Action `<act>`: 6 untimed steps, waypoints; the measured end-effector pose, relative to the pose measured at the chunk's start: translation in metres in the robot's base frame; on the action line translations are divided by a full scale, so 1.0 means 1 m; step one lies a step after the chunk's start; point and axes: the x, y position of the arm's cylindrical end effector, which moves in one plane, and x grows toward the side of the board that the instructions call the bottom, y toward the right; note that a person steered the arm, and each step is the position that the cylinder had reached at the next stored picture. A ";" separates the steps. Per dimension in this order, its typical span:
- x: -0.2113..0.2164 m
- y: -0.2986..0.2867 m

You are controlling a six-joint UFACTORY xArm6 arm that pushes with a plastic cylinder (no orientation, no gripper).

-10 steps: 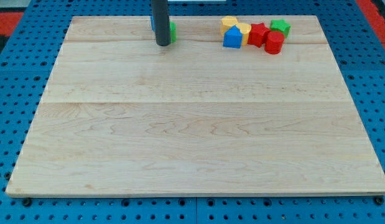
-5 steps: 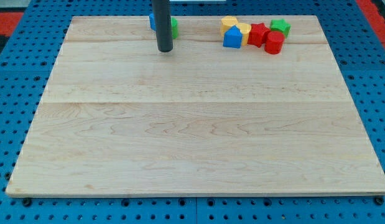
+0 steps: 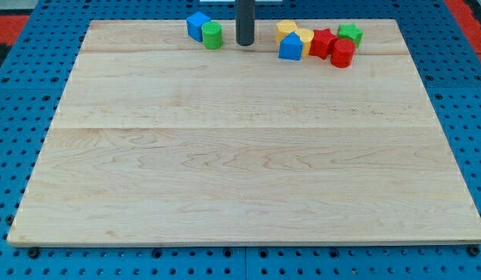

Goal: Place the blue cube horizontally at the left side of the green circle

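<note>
Blue cube (image 3: 197,24) sits near the top edge of the wooden counter (image 3: 240,155), touching the green circle (image 3: 213,35) on that block's upper left. My tip (image 3: 245,43) stands between this pair and the cluster at the view's right: yellow blocks (image 3: 292,33), a second blue block (image 3: 290,47), red blocks (image 3: 333,45), a green star (image 3: 350,33). The gripper's tip is in view.

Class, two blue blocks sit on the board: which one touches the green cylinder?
The blue cube at the view's top left, against the green cylinder; the other blue block sits among yellow and red ones.

Pale smooth wooden board (image 3: 224,155), matt dark rod (image 3: 245,19), perforated blue metal table (image 3: 15,93)
</note>
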 end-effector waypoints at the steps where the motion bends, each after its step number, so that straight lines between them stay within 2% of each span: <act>1: -0.045 -0.016; 6: -0.044 -0.093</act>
